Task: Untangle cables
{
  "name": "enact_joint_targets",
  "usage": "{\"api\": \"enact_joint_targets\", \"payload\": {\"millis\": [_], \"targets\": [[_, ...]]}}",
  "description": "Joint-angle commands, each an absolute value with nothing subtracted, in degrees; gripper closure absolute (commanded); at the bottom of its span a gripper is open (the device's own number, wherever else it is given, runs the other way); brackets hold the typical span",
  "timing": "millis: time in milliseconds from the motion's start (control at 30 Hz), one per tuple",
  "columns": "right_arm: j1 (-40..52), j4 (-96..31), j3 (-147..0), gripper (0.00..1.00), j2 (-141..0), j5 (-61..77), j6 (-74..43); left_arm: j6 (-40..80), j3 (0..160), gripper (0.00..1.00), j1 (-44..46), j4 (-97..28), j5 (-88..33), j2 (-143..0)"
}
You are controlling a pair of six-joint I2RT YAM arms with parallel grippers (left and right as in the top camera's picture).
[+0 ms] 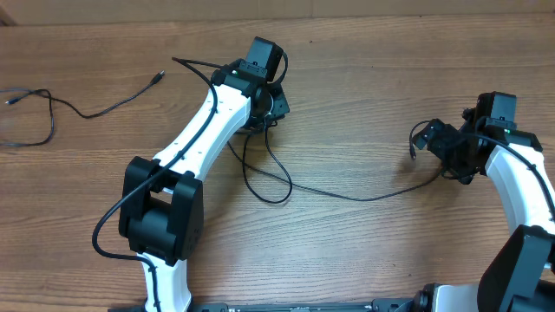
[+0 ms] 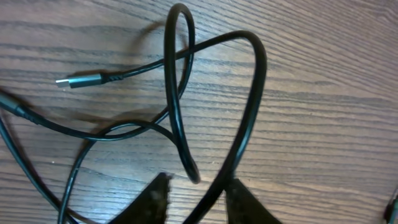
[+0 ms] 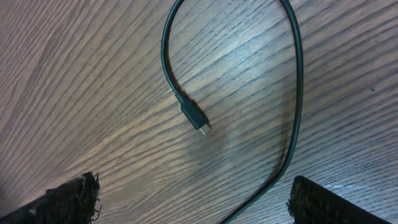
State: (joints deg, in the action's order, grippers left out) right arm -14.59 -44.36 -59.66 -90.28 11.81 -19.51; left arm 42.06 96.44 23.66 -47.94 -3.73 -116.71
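Left claw [image 2: 200, 202] part open, cable [image 2: 262, 81] running loose between jaws, crossed loops just ahead; arm stretched forward, wrist tipped down. Right claw [image 3: 193, 202] spread wide, gripping nothing; plug [image 3: 194, 117] ahead on tabletop [image 3: 74, 74]; arm folded.

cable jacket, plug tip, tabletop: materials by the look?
Cable jacket: likely rubber or soft plastic, smooth black, slight sheen, bends in loose loops. Plug tip: looks like bare metal, silvery. Tabletop: wood or wood-look laminate, grain lines, semi-gloss glare.
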Motion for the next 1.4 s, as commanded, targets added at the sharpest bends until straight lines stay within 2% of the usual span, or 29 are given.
{"api": "enact_joint_targets", "payload": {"millis": [0, 133, 300, 333, 400, 600, 900, 1233, 1367], "targets": [[-14.7, -44.05, -59.4, 0.04, -90.04, 12.12, -19.73, 42.65, 95.66, 0.66, 23.94, -47.83, -3.44, -117.32], [-14.7, -44.07, -59.4, 0.04, -90.04, 12.12, -19.75, 42.7, 95.26, 0.62, 24.03, -47.77, 0.82, -117.89], [-14.7, -44.07, -59.29, 0.04, -90.04, 12.12, -19.73, 42.74, 94.89, 0.63, 24.03, -46.11, 1.43, -121.14], [-14.7, -44.07, -59.29, 0.04, -90.04, 12.14, -19.75, 42.87, 94.89, 0.67, 24.03, -45.71, 1.41, -122.04], [-14.7, -44.12, -59.29, 0.04, -90.04, 12.14, -19.73, 42.74, 94.89, 0.96, 24.03, -44.8, 1.5, -123.79], [-14.7, -44.27, -59.29, 0.03, -90.04, 12.12, -19.73, 38.3, 98.52, 0.96, 22.04, -46.78, -0.36, -121.67], [-14.7, -44.29, -59.29, 0.03, -90.04, 12.12, -19.75, 27.0, 118.61, 0.96, 13.91, -66.41, 1.26, -107.59], [-14.7, -44.25, -59.29, 0.02, -90.04, 12.12, -19.75, 28.08, 125.4, 0.96, -0.69, -86.48, 13.06, -92.31], [-14.7, -44.27, -59.29, 0.0, -90.04, 12.14, -19.79, 36.47, 125.23, 0.96, -7.94, -94.91, 20.38, -91.29]]}}
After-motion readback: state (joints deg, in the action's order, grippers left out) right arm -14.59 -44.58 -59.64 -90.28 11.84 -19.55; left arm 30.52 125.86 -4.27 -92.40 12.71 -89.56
